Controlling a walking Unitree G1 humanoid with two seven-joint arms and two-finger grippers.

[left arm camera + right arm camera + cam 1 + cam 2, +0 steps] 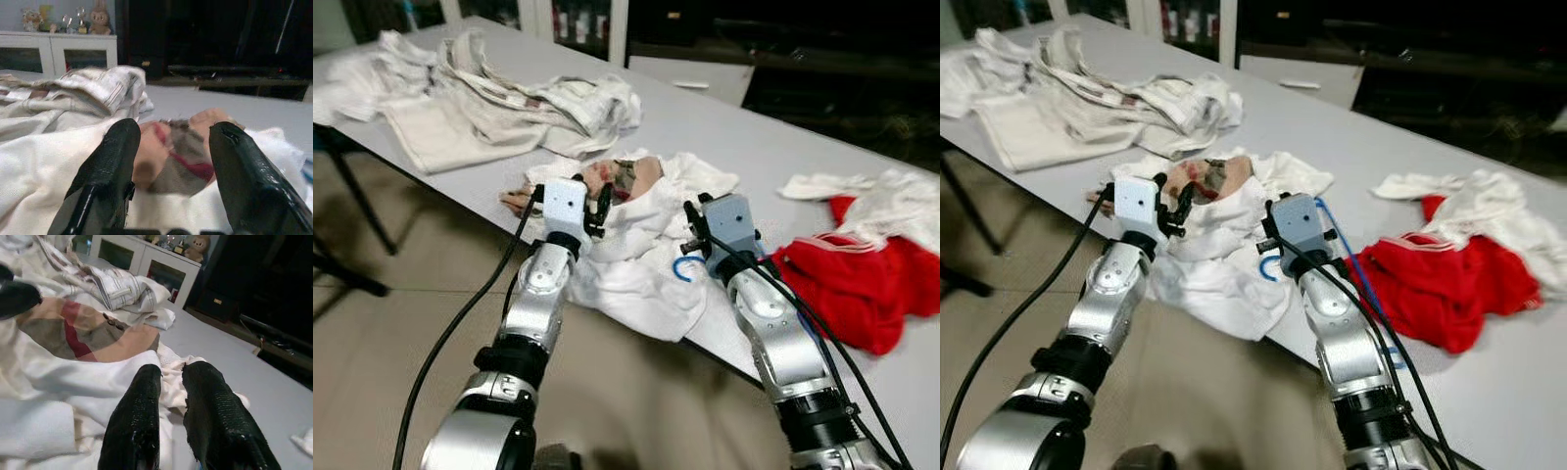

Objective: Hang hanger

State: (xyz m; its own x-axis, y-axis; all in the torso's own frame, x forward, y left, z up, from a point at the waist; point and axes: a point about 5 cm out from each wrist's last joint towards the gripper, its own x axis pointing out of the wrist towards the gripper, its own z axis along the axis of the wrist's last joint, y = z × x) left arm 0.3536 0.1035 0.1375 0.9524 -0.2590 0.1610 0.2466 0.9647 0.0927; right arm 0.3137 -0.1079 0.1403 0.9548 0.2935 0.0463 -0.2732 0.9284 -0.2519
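Observation:
A blue hanger (1339, 242) is held in my right gripper over the grey table (705, 117), by a crumpled white garment (626, 264). Its hook (685, 270) pokes out just beside my right wrist. That garment has a pink, grey and red printed patch (626, 176). My left gripper (597, 206) hovers at the patch's near edge, fingers (115, 152) spread open around nothing. My right gripper (693, 223) sits low over the white garment's right side. Its two fingers (142, 401) are nearly together, with the hanger held between them.
A red garment (862, 284) with white cloth (891, 201) on it lies at the right. A heap of pale clothes (489, 98) covers the table's far left. The table's near edge runs diagonally past both arms, floor below. White cabinets (58, 49) stand behind.

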